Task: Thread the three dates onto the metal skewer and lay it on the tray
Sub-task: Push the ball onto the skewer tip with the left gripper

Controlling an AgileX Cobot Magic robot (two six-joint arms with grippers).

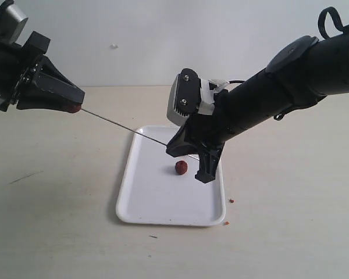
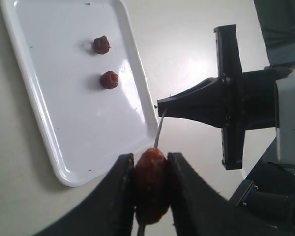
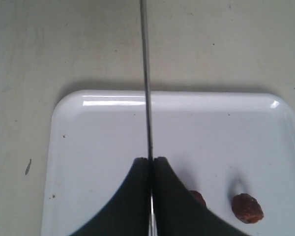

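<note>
My left gripper point(image 1: 74, 108) point(image 2: 151, 164) is shut on a reddish-brown date point(image 2: 150, 184) that the thin metal skewer point(image 1: 125, 128) point(image 2: 159, 133) point(image 3: 146, 83) runs through. The skewer slants from there down to my right gripper point(image 1: 173, 148) point(image 3: 150, 160), which is shut on its other end above the white tray point(image 1: 145, 209) point(image 2: 44, 73) point(image 3: 98, 128). Two more dates point(image 2: 101, 44) point(image 2: 109, 79) lie loose on the tray. In the exterior view only one of them point(image 1: 181, 167) shows, beside my right fingers. The right wrist view has one date point(image 3: 247, 207) in full and another point(image 3: 198, 197) half hidden behind a finger.
Tiny reddish crumbs point(image 1: 231, 201) lie on the beige tabletop point(image 1: 58, 232) by the tray's right edge. A white wall rises behind the table. The right arm point(image 1: 291, 81) stretches in from the upper right over the tray's far end.
</note>
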